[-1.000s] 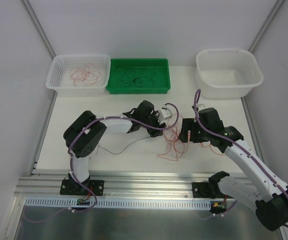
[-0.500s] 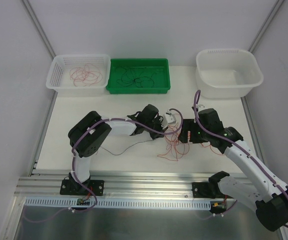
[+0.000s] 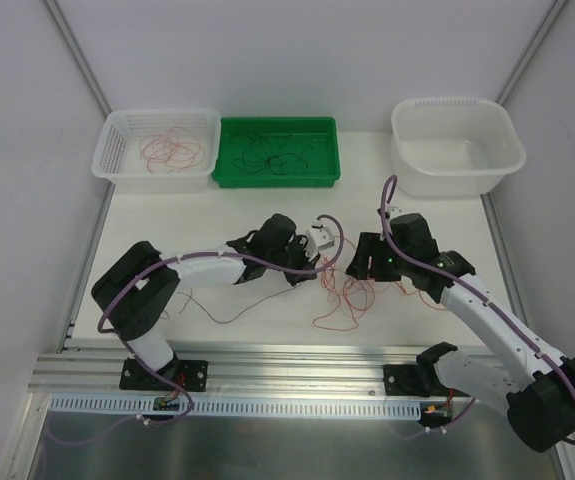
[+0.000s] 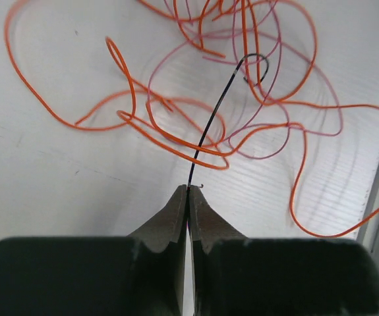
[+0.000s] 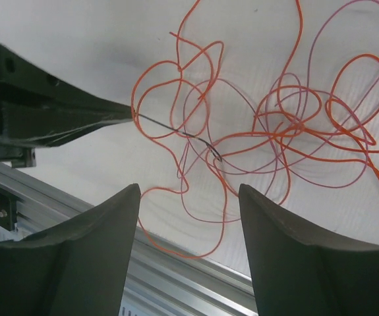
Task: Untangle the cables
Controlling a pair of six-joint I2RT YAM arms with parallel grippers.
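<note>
Pinching 1 black wire, the left gripper sits clamped at the orange-and-pink tangle mid-table, the right gripper spread wide above it; the far-left basket and tray hold sorted wires, with plenty left.

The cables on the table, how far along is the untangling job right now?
Partly done. Some reddish wires already lie in the white basket and dark wires in the green tray. In hand: the left gripper is shut on a black wire that runs into the tangle, with the right gripper open above it. Left: the orange and pink loops of that tangle on the table.
</note>
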